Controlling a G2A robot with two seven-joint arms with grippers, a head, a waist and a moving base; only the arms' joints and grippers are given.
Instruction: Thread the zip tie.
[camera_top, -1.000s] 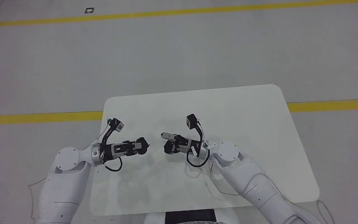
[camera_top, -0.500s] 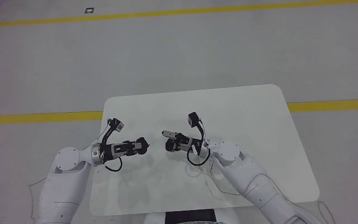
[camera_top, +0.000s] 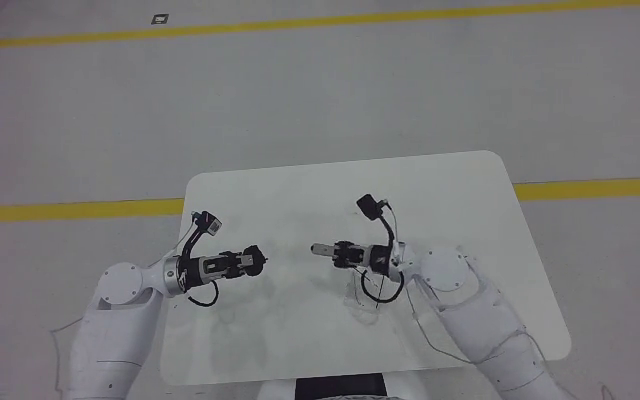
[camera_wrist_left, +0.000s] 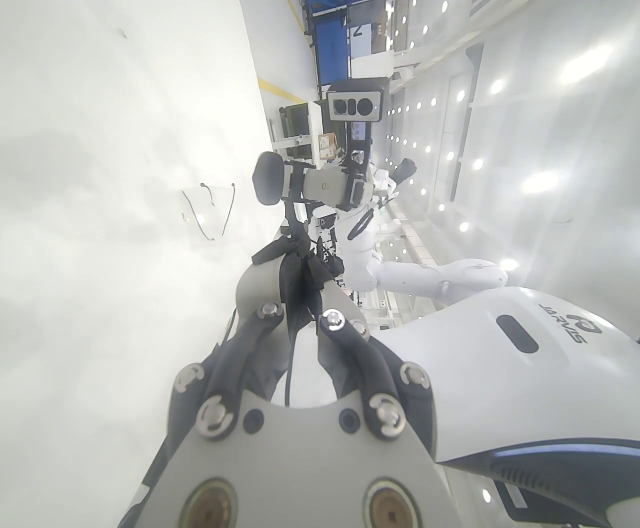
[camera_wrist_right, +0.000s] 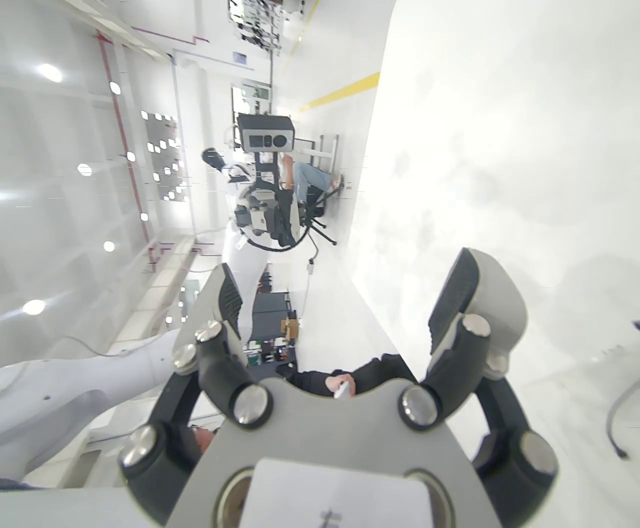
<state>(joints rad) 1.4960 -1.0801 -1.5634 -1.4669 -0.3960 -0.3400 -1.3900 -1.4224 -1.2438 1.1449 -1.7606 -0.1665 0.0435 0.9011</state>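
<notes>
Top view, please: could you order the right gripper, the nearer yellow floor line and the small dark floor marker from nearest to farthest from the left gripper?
From the left gripper:
1. the right gripper, directly opposite, above the table.
2. the nearer yellow floor line, on the floor beside the table.
3. the small dark floor marker, farthest, well beyond that line.

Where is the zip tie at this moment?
In the left wrist view, the zip tie is clamped in the shut left gripper, above the white table and opposite the open right gripper.

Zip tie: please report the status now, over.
Left end effector shut on black zip tie. Right end effector open, empty, apart from it. No obstacle seen between them.
</notes>
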